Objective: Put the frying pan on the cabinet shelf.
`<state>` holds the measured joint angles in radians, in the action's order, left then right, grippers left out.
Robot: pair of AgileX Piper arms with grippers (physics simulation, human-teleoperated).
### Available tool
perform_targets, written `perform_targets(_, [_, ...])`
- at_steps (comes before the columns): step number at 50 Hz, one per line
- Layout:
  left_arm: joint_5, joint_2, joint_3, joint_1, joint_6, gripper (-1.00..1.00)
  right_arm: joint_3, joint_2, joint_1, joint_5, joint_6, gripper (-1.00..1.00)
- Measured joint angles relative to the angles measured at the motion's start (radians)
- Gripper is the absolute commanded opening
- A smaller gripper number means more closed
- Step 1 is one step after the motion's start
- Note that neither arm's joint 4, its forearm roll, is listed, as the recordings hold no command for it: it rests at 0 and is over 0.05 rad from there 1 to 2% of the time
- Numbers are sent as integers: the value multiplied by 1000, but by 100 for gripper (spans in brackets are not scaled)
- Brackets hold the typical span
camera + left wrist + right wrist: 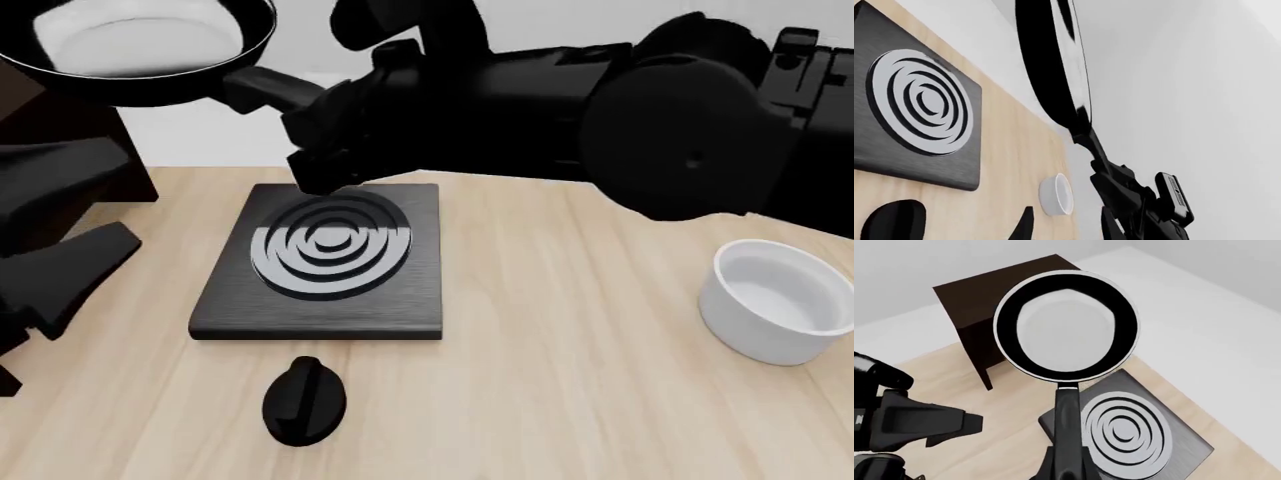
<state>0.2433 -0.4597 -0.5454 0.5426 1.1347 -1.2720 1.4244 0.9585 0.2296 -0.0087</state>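
Carrying the small round black frying pan (140,45) through the air by its long thin handle, the right gripper (314,125) clenched on that handle

The pan hangs level above the wooden table's (561,330) far-left corner, handle running back toward the gripper, with the dark brown boxy cabinet (997,285) just beyond and below it; the left gripper (54,280) idles lower left, its jaws' state unclear, and the cabinet's shelf is hidden
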Motion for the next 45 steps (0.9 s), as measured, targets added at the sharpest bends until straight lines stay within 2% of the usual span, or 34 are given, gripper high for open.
perform_targets(16, [-21, 11, 22, 22, 48, 100, -6, 47, 44, -17, 4, -100])
perform_targets(45, [-26, 13, 27, 25, 68, 100, 6, 56, 75, -23, -6, -100])
